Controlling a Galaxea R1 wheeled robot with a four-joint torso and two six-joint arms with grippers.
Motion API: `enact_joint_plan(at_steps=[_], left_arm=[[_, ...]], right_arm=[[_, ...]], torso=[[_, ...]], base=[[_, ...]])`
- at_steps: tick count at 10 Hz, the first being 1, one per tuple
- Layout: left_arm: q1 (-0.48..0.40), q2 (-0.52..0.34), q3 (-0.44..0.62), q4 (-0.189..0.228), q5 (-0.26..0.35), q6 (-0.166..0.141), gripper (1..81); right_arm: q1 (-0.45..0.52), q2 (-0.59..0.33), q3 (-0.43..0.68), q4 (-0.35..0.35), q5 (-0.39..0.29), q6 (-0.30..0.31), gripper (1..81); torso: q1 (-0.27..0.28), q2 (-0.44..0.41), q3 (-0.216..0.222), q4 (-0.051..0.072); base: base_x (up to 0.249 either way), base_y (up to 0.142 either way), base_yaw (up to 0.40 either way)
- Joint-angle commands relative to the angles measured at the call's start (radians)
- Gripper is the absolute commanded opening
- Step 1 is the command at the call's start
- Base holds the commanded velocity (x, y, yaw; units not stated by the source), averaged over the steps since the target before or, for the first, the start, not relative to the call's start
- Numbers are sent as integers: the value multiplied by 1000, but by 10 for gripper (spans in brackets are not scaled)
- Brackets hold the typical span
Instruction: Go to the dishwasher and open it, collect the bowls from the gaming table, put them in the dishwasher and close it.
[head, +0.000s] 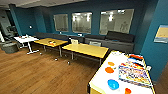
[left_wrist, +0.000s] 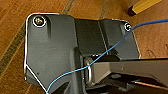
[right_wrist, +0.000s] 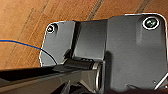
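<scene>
The state of either gripper's fingers cannot be told from the wrist views, where the wooden floor (left_wrist: 15, 50) is seen beneath each arm's dark plate and a thin blue cable (left_wrist: 105, 52) is strung across the left one. In the head view, the gaming table (head: 100, 80) is found at about four o'clock, close by, its top pale and yellow-edged. On it a blue bowl (head: 113, 84) is seen nearest, an orange bowl (head: 109, 70) at twelve o'clock of it, a second orange one (head: 111, 63) just beyond, and a third (head: 127, 90) at four o'clock of the blue. A colourful game board (head: 133, 72) is laid beside them at three o'clock. Yellow tables (head: 86, 49) are placed towards twelve o'clock, close together, before a dark sofa (head: 117, 40).
</scene>
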Motion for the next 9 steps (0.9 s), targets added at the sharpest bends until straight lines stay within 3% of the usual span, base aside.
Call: enact_joint_plan(at_steps=[1, 9], left_arm=[[-36, -4, 6, 7, 46, 3, 811], [-36, -2, 6, 6, 46, 3, 811]], right_arm=[[47, 1, 8, -12, -49, -2, 811], [50, 3, 8, -12, -49, -2, 811]], torso=[[0, 0, 0, 0], [0, 0, 0, 0]], base=[[0, 0, -355], [0, 0, -362]])
